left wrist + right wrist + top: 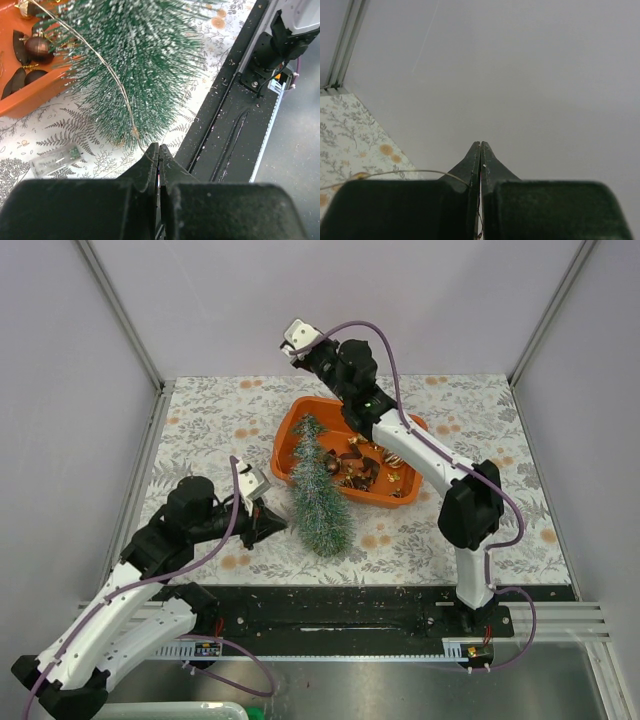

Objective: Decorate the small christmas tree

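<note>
- The small christmas tree (pixel 318 495) is down on its side: pointed tip over the left part of the orange tray (pixel 290 443), broad bristly end out on the cloth towards the near edge.
- The frosted needles cover the left end of the tray's near rim, and they sit between the left gripper (pixel 158 150) and the tray.
- In the tray, to the right of the tip, there is a heap of gold and dark red baubles (pixel 372 468). They are loose and jumbled, and none are on the tree.
- A thin wire (pixel 107 71) arcs over the needles and runs straight into the left gripper's tips. Its jaws are pressed together on the wire, well above the cloth by the tree's wide end.
- The right gripper (pixel 480 147) is up high over the far side, facing the back wall. Its jaws are also pinched tight, with the same kind of wire coming in from the left and caught between them.
- A small clear box (pixel 55 159) lies flat on the cloth between the tray and the left gripper, apart from both.
- The cloth (pixel 210 430) is pale, printed with grey ferns and orange blossoms.
- A black rail (pixel 340 610) runs along the near edge and carries both arm bases. It is dusted with pale specks.
- Plain pale walls (pixel 330 300) stand on three sides, with metal posts (pixel 120 310) at the corners.
</note>
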{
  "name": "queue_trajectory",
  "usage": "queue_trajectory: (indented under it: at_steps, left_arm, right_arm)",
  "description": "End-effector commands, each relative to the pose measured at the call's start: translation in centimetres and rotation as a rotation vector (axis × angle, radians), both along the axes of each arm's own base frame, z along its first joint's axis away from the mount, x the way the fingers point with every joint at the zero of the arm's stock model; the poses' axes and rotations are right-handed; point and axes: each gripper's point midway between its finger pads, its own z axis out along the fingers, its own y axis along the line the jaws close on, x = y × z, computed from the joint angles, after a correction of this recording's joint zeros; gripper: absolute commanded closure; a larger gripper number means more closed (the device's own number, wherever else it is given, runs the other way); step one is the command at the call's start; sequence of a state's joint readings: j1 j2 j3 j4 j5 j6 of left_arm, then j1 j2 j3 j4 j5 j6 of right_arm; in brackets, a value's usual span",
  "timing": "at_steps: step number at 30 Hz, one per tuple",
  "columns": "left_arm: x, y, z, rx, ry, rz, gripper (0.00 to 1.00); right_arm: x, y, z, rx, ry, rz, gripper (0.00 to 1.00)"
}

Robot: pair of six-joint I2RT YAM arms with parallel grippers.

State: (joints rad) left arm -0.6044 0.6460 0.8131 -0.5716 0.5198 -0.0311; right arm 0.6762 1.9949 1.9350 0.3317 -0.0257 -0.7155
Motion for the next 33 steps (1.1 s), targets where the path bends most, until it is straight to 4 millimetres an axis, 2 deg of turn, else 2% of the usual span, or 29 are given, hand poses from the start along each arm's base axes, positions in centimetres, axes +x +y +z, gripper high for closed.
queue_trajectory:
  at_steps: [1,10,15,19,21,27,31,33]
  left_arm:
    - [1.6,0.2,-0.3,-0.003,-0.012,0.074,1.00]
    - [3.7,2.3,-2.4,0.079,-0.016,0.230,1.00]
    - [5.9,4.0,-4.0,0.171,-0.044,0.354,1.00]
    - [7.2,3.9,-3.9,0.181,-0.073,0.381,1.00]
    - [8.4,3.7,-3.2,0.167,-0.102,0.405,0.99]
    - [11.6,2.9,-1.5,0.150,-0.198,0.451,0.98]
    - [13.8,3.1,-1.4,0.167,-0.255,0.509,0.90]
    - [14.3,2.8,-1.2,0.156,-0.273,0.510,0.83]
  right_arm:
    - [1.0,-0.2,-2.3,0.041,0.053,0.013,1.00]
    - [4.2,-2.0,-5.8,0.077,0.142,-0.027,1.00]
    - [5.7,-3.7,-7.3,0.088,0.161,-0.085,1.00]
    - [6.5,-6.8,-7.5,0.127,0.172,-0.157,1.00]
    - [6.6,-8.5,-7.4,0.148,0.173,-0.188,1.00]
    - [6.8,-15.0,-6.8,0.216,0.177,-0.304,1.00]
    - [5.9,-18.8,-7.0,0.257,0.183,-0.372,1.00]
    - [5.1,-20.6,-7.4,0.261,0.181,-0.410,1.00]
